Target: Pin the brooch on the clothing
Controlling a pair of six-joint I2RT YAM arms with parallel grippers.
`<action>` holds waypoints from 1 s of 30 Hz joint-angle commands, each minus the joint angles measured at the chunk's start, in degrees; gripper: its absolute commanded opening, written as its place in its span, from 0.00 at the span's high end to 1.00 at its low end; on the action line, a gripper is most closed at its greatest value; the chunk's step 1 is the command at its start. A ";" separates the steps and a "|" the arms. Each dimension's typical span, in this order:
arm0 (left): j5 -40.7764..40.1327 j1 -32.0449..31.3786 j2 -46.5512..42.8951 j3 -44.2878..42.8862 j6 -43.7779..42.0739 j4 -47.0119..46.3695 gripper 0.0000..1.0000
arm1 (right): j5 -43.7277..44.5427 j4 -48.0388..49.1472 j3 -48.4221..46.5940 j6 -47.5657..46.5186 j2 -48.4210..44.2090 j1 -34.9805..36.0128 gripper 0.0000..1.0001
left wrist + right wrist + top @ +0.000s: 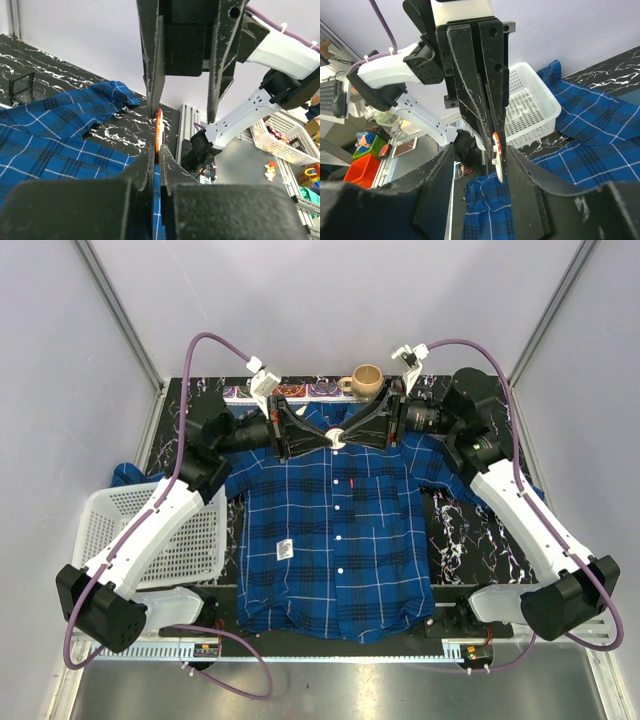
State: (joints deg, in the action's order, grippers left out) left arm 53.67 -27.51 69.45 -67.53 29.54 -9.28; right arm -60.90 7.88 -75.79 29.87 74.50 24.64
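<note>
As the left arm bends rightward, its jaws pinch the brooch.

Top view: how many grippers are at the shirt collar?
2. The left gripper is on the left side of the brooch and shut on it; the right gripper is on its right side, jaws open. None hidden.

Table's a black slab with white marble veins. A blue plaid shirt is spread flat on it, front side up. The collar is right under the spot where the left pincer and right pincer meet, and the body runs from there toward the arm bases. Just behind the pincers, along the far edge, there's a tan mug next to a row of patterned coasters. Out past the left pincer's side, closer to the bases, a white mesh basket sits at the table's edge.
</note>
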 commanded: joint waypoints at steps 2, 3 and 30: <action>-3.48 -0.27 -0.99 -2.34 -0.89 1.37 1.00 | 4.12 -9.33 -5.06 -7.52 -0.41 2.85 0.47; -3.92 -0.35 -1.07 -2.43 -0.80 1.46 1.00 | 6.74 -11.37 -5.51 -9.72 -0.41 3.56 0.46; -1.02 -0.09 -1.60 -1.29 1.13 0.49 1.00 | 13.97 -27.56 -8.85 -29.59 -0.85 6.73 0.89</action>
State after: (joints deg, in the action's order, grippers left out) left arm 52.23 -27.81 69.43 -67.53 29.80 -5.96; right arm -48.21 -15.22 -82.26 6.50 74.54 30.87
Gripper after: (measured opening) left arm 0.024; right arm 0.144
